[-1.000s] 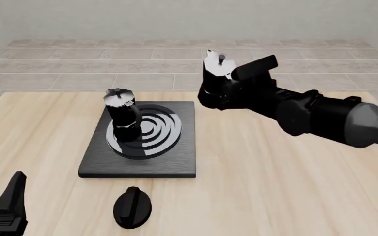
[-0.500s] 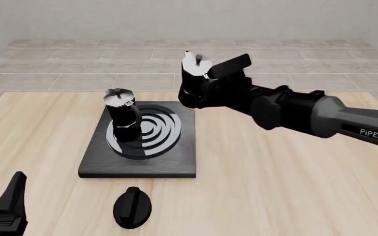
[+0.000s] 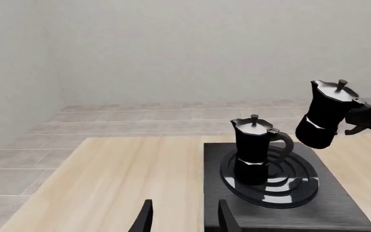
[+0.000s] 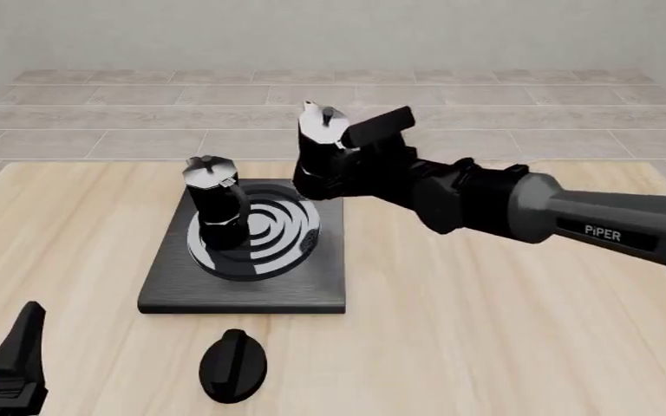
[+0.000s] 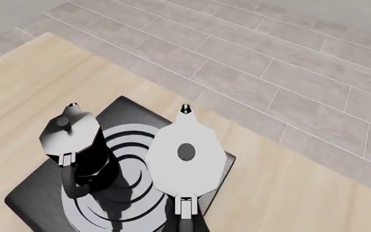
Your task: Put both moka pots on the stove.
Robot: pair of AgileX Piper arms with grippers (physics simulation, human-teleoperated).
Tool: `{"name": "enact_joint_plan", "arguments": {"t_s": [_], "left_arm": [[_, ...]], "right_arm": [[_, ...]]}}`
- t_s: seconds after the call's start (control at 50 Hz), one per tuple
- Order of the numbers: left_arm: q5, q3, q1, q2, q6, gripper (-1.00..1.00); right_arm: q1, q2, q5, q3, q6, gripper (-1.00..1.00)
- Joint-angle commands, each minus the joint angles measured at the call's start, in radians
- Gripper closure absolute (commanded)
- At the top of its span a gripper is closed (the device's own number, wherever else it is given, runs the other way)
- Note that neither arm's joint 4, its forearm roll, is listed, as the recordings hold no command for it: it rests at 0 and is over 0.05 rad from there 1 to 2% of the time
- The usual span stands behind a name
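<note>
Right hand [image 4: 350, 160]: clamped on second black faceted moka pot with silvery lid [image 4: 322, 152], held tilted in the air over far right corner of flat black stove slab with silvery ring burner [image 4: 310, 282]. Left hand [image 3: 182, 217]: fingers apart, empty, off to the left of stove. First matching pot [image 4: 215, 204]: upright on stove's burner. Black oval knob [image 4: 233, 365]: on wooden desk [image 4: 495, 329], just before stove.

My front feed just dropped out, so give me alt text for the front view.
The right hand holds one moka pot in the air above the stove's far right corner. The other moka pot stands on the burner's left side.
</note>
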Motion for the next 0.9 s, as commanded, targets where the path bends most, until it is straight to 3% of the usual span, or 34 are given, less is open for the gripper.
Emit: {"name": "enact_joint_plan", "arguments": {"t_s": [0.02,0.9], "left_arm": [[-0.002,0.001,0.0,0.0,0.002,-1.0],[0.0,-0.001,0.001,0.0,0.0,-1.0]], "right_arm": [[0.029,0.009,-0.02,-0.027,0.011,1.0],[0.085,0.058,-0.023,-0.062,0.003,1.0]]}}
